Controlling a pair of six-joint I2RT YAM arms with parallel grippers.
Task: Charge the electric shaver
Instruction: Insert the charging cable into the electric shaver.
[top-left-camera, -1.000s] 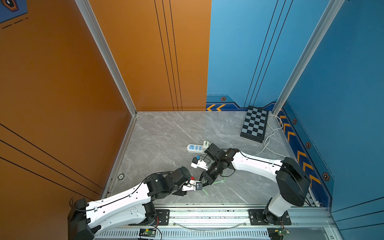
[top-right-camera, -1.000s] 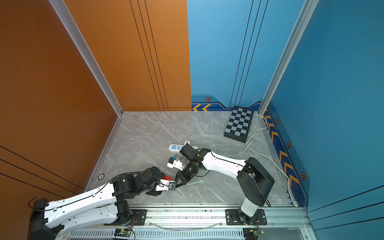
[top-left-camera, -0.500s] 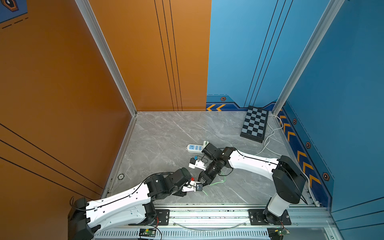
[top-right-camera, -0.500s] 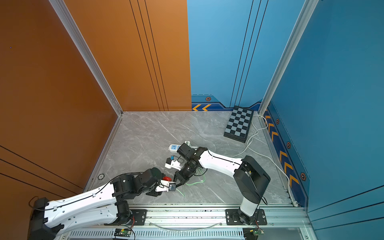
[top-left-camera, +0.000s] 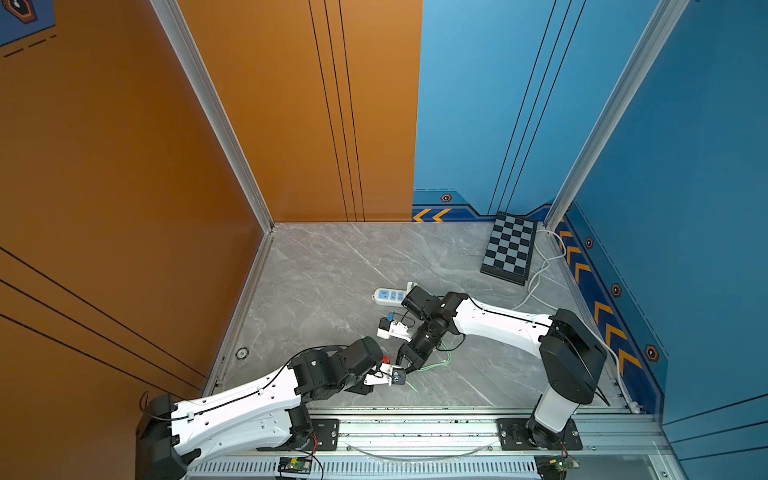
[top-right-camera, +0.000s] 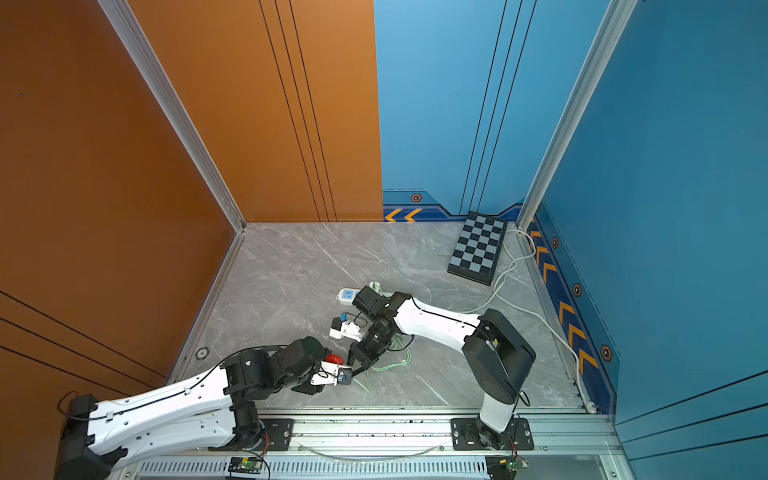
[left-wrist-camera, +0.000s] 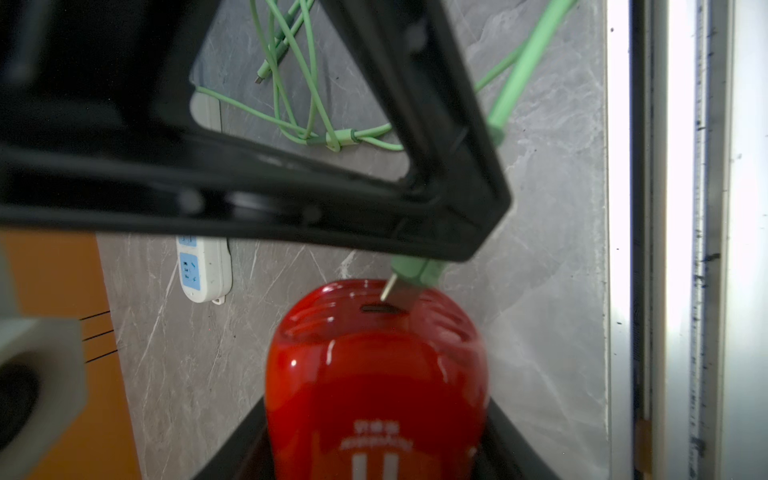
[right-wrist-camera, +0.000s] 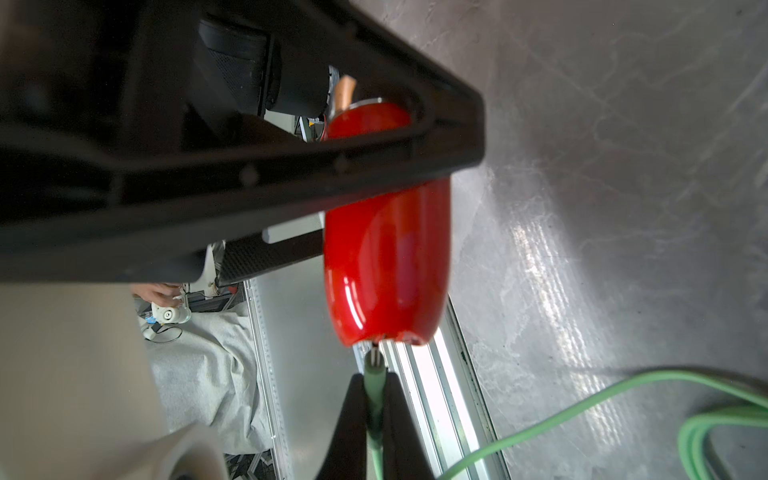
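Note:
The electric shaver (left-wrist-camera: 376, 374) is a glossy red capsule, and my left gripper (left-wrist-camera: 374, 436) is shut on it, a finger on each side. It shows as a red spot in both top views (top-left-camera: 385, 360) (top-right-camera: 333, 359), low over the near floor. My right gripper (right-wrist-camera: 375, 388) is shut on the green cable's plug (right-wrist-camera: 375, 374). The plug's metal tip (left-wrist-camera: 397, 289) sits tilted at the rim of the port slot (left-wrist-camera: 380, 309) in the shaver's rounded end. From above, the right gripper (top-left-camera: 405, 368) meets the left gripper (top-left-camera: 392, 372) tip to tip.
The green cable (top-left-camera: 436, 365) lies in loose loops under the right wrist. A white power strip (top-left-camera: 388, 295) with blue sockets lies behind, a white charger block (top-left-camera: 410, 286) on it. A checkerboard (top-left-camera: 510, 248) leans at the back right, beside a white cord (top-left-camera: 540, 274).
The right arm has swung slightly to the left, carrying the plug closer to the shaver's end. The left arm and the shaver have stayed where they were.

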